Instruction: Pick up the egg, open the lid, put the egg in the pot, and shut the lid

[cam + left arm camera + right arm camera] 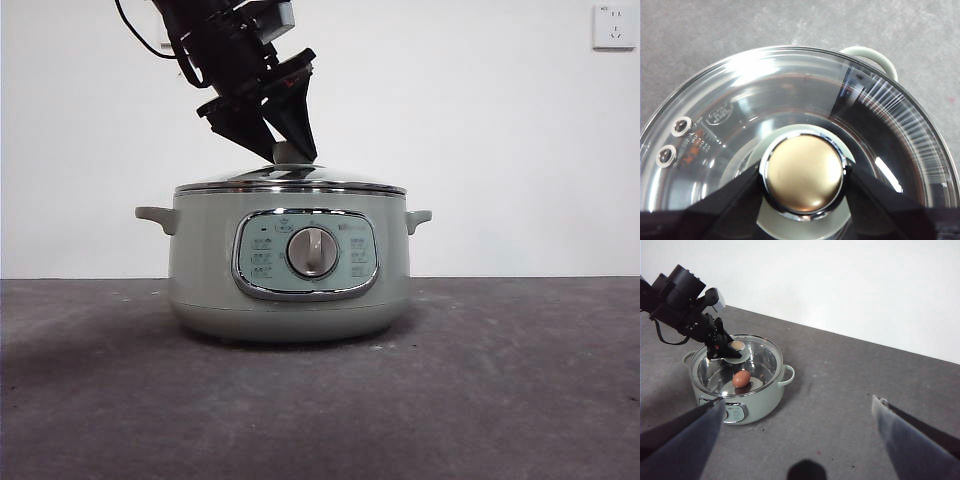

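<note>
The sage-green pot [290, 290] stands on the table with the glass lid [290, 183] sitting flat on its rim. My left gripper [290, 150] comes down from the upper left, and its jaws are shut on the lid's knob [802, 172], one on each side. The lid [790, 95] fills the left wrist view. In the right wrist view the reddish-brown egg [741, 378] lies inside the pot [755, 402], seen through the lid [760, 357]. My right gripper [800, 415] is open and empty, held high and well away from the pot.
The grey table [500, 380] runs all around the pot. A white wall stands behind, with an outlet [612, 25] at the top right. One pot handle [875, 55] shows beyond the lid rim.
</note>
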You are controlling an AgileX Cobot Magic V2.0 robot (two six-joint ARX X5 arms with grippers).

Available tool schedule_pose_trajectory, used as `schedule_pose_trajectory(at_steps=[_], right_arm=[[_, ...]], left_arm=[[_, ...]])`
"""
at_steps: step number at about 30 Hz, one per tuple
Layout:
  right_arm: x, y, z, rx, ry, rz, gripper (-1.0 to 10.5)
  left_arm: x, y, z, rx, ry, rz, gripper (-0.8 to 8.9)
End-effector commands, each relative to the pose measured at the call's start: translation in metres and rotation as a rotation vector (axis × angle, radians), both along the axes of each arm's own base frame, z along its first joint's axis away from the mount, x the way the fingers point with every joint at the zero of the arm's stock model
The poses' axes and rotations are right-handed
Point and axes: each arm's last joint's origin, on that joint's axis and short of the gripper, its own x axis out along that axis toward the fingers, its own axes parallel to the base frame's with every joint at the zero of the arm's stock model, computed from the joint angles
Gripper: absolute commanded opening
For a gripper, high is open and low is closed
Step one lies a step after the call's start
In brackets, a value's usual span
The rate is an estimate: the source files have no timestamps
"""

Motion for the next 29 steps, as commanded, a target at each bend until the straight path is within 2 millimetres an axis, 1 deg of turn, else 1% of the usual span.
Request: schedule_pose_trajectory(at_steps=[1,7,9,10,13,14,15,22,26,29], right_arm=[[-0.002,-0.001,-0.003,-0.005,0.025,-0.001,5.0],[-0.002,-0.001,-0.003,-0.005,0.025,-0.001,5.0],[-0.002,-0.001,-0.003,-0.005,0.025,-0.001,5.0],[-0.002,-0.001,-0.003,-0.005,0.025,-0.001,5.0],[-0.002,-0.001,-0.003,-0.005,0.025,-0.001,5.0],[-0.002,-0.001,-0.003,-0.005,0.026,-0.001,5.0],[-0.002,-0.001,-0.003,-0.005,0.026,-0.001,5.0],[-0.002,-0.001,-0.003,-0.002,0.026,-0.002,5.0],[-0.002,-0.001,-0.003,-0.002,0.027,-0.002,5.0],[-0.002,-0.001,-0.003,-0.002,0.027,-0.002,5.0]], left_arm=[[0.004,-0.004,-0.003,-0.001,-0.008,-0.004,-0.08],[0.003,-0.003,-0.009,0.021,0.037,-0.003,0.01],[0.003,-0.003,-0.008,0.021,0.036,-0.003,0.36],[0.003,-0.002,-0.008,0.02,0.037,-0.001,0.97],[0.003,-0.002,-0.007,0.011,0.042,0.013,3.3],[0.003,-0.001,-0.007,0.009,0.042,0.015,3.82],[0.003,-0.001,-0.006,0.008,0.04,0.015,4.01],[-0.001,0.003,0.003,-0.002,0.019,0.02,4.09],[-0.008,0.009,0.018,-0.018,-0.006,0.029,4.09],[-0.019,0.016,0.036,-0.032,-0.033,0.032,4.09]])
